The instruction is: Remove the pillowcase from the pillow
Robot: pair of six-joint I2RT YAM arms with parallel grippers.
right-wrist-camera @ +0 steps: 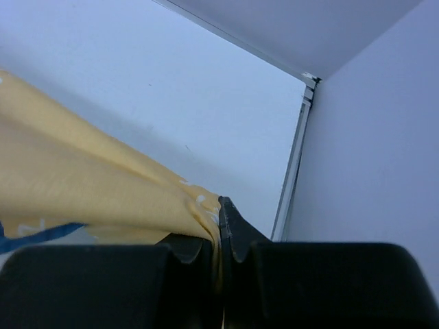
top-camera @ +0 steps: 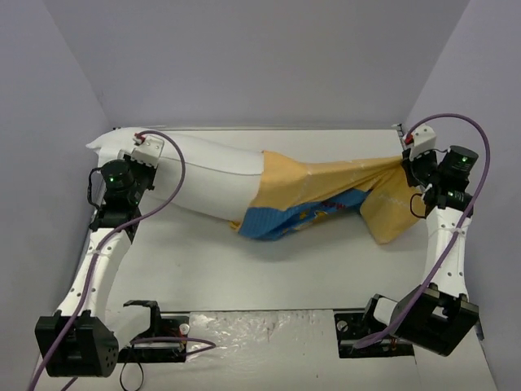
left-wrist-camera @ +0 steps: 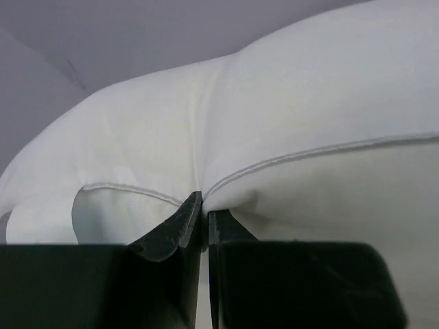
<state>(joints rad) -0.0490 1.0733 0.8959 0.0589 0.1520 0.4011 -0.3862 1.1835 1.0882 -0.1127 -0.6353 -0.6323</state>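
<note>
The plump white pillow [top-camera: 207, 175] lies across the back of the table, its left half bare. My left gripper [top-camera: 140, 151] is shut on the pillow's seam [left-wrist-camera: 206, 195] near its left end. The pillowcase [top-camera: 326, 199], mustard yellow with a blue patch, still covers the pillow's right end and stretches taut to the right. There my right gripper [top-camera: 409, 156] is shut on a pinch of its yellow cloth [right-wrist-camera: 206, 216]. In the right wrist view the yellow pillowcase [right-wrist-camera: 82, 185] fans out to the left of the jaws.
White table [top-camera: 269, 269] inside a walled booth. The right wall and its metal corner strip [right-wrist-camera: 291, 178] stand close beside my right gripper. The left wall [top-camera: 49, 163] is near my left arm. Both arm bases sit at the near edge.
</note>
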